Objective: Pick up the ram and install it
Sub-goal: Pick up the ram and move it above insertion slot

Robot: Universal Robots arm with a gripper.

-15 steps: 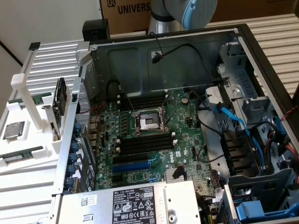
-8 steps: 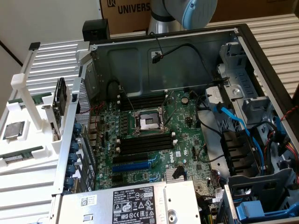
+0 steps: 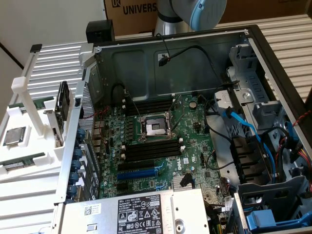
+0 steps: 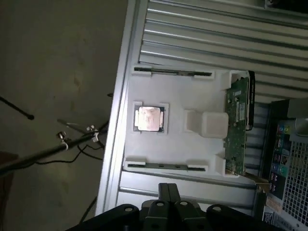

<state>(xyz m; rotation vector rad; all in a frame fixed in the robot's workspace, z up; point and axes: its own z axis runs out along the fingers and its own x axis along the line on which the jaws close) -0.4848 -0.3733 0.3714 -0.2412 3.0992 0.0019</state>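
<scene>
- Cardboard box (image 3: pixel 127 17): "UNIVERS" in dark capitals, the rest of the word hidden.
- Power supply label (image 3: pixel 139 214): dense small print and certification marks, not legible.

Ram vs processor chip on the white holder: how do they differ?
The ram is a long, narrow green stick; the processor chip is square and silver. The ram sits in a slim slot, white label showing; the processor chip lies flat in a square recess. Both rest on the white holder, untouched.
</scene>
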